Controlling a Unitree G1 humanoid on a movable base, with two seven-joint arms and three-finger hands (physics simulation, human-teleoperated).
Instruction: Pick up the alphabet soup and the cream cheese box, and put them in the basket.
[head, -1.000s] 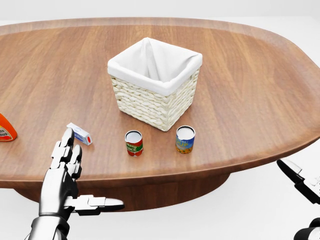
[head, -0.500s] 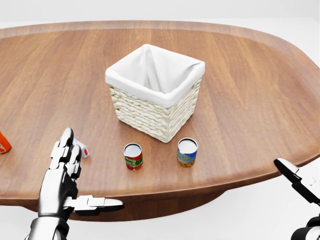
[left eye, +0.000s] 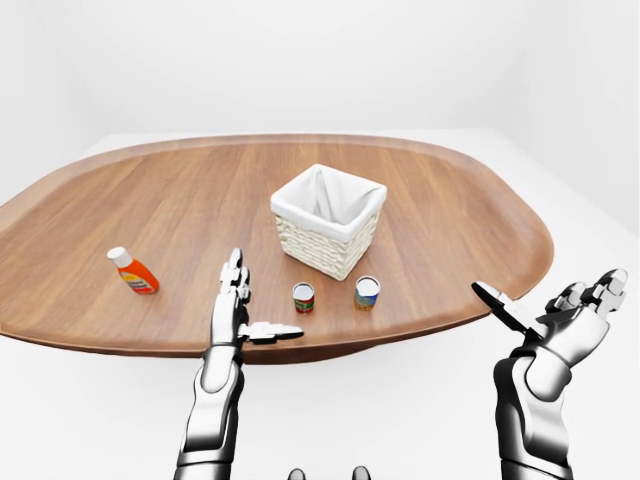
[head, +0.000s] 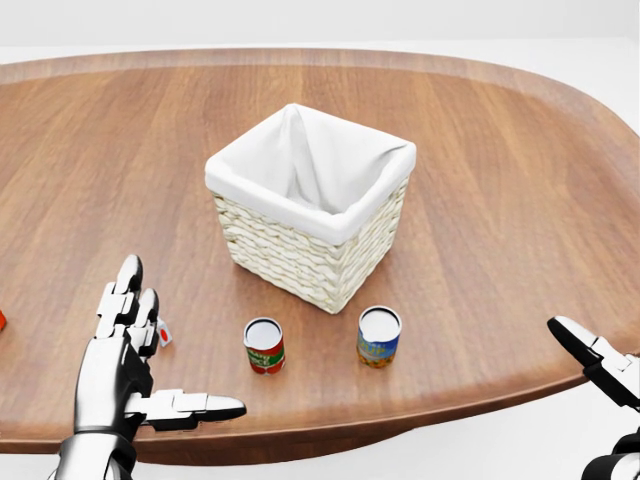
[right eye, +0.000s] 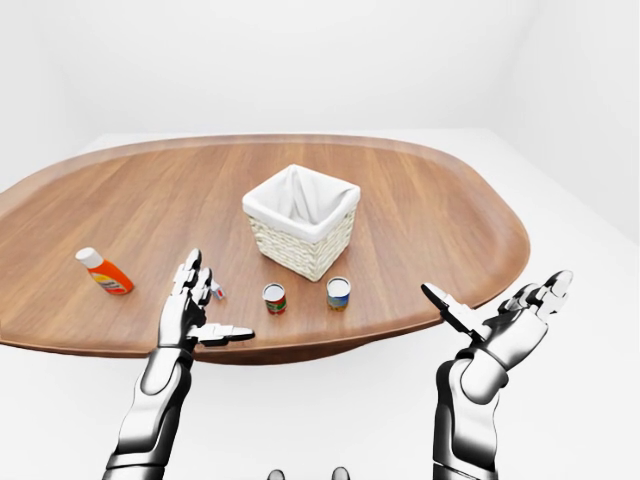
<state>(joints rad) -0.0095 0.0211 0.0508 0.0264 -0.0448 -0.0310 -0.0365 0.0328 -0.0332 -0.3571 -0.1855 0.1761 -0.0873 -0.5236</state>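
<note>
The alphabet soup can (head: 379, 336), blue and yellow, stands upright on the wooden table (head: 500, 200) just below the white-lined wicker basket (head: 290, 255). The cream cheese box (right eye: 216, 291) lies at the left, mostly hidden behind my left hand in the head view, where only a corner (head: 163, 333) shows. My left hand (head: 150, 350) is open, fingers pointing up the view and thumb out to the right, over the table's near edge right beside the box. My right hand (left eye: 560, 320) is open and empty, off the table's right edge.
A red tomato can (head: 264, 345) stands upright left of the soup can. An orange bottle (left eye: 133, 272) lies on the table far left. The table's near edge runs just under my left hand. The basket's inside shows only its white liner.
The whole picture has shifted: the camera has moved closer, and the basket and cans sit lower and larger. The cream cheese box is now more hidden behind my left hand. Both hands stay open.
</note>
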